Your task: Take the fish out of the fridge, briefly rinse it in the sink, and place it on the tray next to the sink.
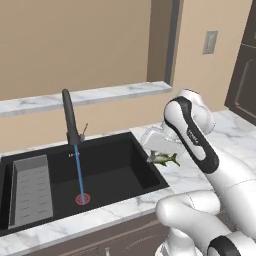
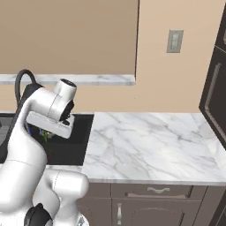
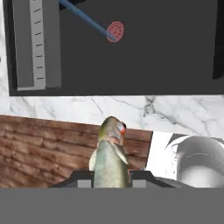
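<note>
You have one fish [image 3: 109, 157] here, greenish-silver, and it sits clamped between the two dark fingertips [image 3: 83, 178] of the gripper [image 3: 111, 180]; in the hand view its head with a red eye points away from the camera, out past the fingers. From the left base view the same fish [image 1: 165, 159] hangs level at the gripper [image 1: 156, 156], just beside the right rim of the sink [image 1: 145, 172], over the edge of the marble counter [image 1: 187, 175].

Count one sink, black and recessed, one tall black faucet [image 1: 70, 117], one thin blue stream of water [image 1: 78, 172] falling to one red drain [image 1: 82, 199], and one grey ribbed rack [image 1: 31, 190] lying in the basin's left part.

The hand view gives you what the base views do not: the grip itself, plus the rack [image 3: 37, 43], stream [image 3: 85, 19] and drain [image 3: 115, 31] seen from above, and a brown wood floor [image 3: 43, 148] below the counter edge. The right base view shows the broad bare stretch of counter [image 2: 150, 145] right of the sink, a grey wall plate [image 2: 175, 41] and a dark panelled door [image 2: 216, 88]; there the arm hides most of the fish and most of the basin.
</note>
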{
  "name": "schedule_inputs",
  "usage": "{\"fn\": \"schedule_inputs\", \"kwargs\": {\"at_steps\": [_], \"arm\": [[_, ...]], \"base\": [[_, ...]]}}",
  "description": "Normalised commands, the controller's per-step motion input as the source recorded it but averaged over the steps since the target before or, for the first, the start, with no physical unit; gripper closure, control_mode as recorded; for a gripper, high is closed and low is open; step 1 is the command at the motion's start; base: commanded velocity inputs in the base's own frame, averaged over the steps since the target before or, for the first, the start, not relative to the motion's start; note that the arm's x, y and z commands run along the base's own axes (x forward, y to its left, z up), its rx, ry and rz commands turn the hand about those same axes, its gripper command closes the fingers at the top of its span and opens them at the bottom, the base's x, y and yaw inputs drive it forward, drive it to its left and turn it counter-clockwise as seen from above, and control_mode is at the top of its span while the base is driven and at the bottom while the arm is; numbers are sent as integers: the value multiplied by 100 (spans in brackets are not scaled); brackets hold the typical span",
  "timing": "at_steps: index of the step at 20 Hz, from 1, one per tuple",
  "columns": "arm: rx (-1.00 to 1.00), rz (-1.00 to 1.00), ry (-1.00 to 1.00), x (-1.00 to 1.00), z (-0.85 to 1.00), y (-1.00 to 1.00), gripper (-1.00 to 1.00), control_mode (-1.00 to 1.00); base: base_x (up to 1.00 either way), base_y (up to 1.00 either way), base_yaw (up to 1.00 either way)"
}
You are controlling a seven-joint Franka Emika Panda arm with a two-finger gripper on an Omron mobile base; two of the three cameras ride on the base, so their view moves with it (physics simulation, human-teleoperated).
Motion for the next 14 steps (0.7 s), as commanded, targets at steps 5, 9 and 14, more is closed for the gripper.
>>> {"fn": "schedule_inputs", "kwargs": {"at_steps": [5, 9, 14], "arm": [[28, 5, 0, 0, -50, 24, 100, -100], [35, 11, 3, 22, -46, 34, 100, -100], [21, 5, 5, 83, -8, 53, 100, -100]], "base": [[0, 0, 0], [0, 0, 0], [0, 0, 0]]}}
